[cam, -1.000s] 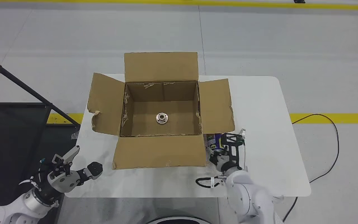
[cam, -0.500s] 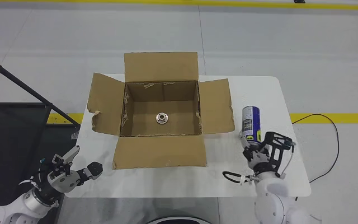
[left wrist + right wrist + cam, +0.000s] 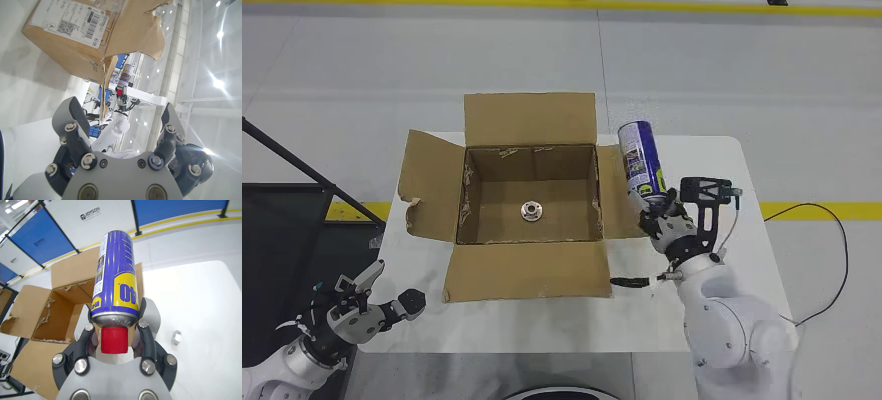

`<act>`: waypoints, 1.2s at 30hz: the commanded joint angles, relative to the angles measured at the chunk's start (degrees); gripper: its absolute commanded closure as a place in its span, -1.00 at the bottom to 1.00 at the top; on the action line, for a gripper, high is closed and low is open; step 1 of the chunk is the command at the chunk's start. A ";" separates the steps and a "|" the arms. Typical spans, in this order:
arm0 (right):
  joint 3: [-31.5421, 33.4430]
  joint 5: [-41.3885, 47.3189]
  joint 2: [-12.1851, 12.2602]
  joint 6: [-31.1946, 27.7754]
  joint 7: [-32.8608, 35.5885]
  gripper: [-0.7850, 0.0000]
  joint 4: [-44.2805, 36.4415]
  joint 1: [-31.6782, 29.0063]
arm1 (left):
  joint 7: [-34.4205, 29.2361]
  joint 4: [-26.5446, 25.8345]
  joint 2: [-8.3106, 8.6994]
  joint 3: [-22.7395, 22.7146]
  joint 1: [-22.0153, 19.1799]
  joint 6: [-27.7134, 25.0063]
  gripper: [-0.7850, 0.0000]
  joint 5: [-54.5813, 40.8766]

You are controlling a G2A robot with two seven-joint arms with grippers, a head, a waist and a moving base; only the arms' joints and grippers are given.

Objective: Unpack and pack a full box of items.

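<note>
An open cardboard box (image 3: 430, 185) stands in the middle of the white table (image 3: 722, 200), all flaps folded out. On its floor lies a small round metal part (image 3: 531, 210). My right gripper (image 3: 660, 212) is shut on a blue and yellow spray can (image 3: 641, 160), held in the air over the box's right flap. In the right wrist view the fingers (image 3: 142, 311) clamp the can (image 3: 117, 275) near its red cap, bottom end pointing away. My left gripper (image 3: 390, 290) hangs open and holds nothing, off the table's front left corner, below the box (image 3: 75, 37).
A small silver metal piece (image 3: 176, 337) lies on the table to the right of the box. A black cable loop (image 3: 634, 283) hangs by the right arm near the front flap. Bare tabletop stretches to the right of the box.
The right arm has lifted the spray can from beside the box's front right corner, swung it out to the right, then carried it up and back over the right flap. The left arm has not moved.
</note>
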 commanded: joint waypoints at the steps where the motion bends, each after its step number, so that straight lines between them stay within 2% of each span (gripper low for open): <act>1: -2.45 1.76 -0.27 -0.51 1.11 1.00 3.79 3.66 | 0.00 0.00 0.00 0.00 0.00 0.00 -1.00 0.00; 7: -8.94 5.78 -1.24 -1.33 2.60 1.00 12.85 11.36 | 0.00 0.00 0.00 0.00 0.00 0.00 -1.00 0.00; 14: -12.35 8.63 -1.69 -2.82 8.34 1.00 19.05 15.79 | 0.00 0.00 0.00 0.00 0.00 0.00 -1.00 0.00; 20: -14.98 4.43 -1.93 -1.76 10.26 1.00 25.50 18.74 | 0.00 0.00 0.00 0.00 0.00 0.00 -1.00 0.00; 36: -18.96 3.17 -3.39 -1.41 9.67 1.00 38.20 26.58 | 0.00 0.00 0.00 0.00 0.00 0.00 -1.00 0.00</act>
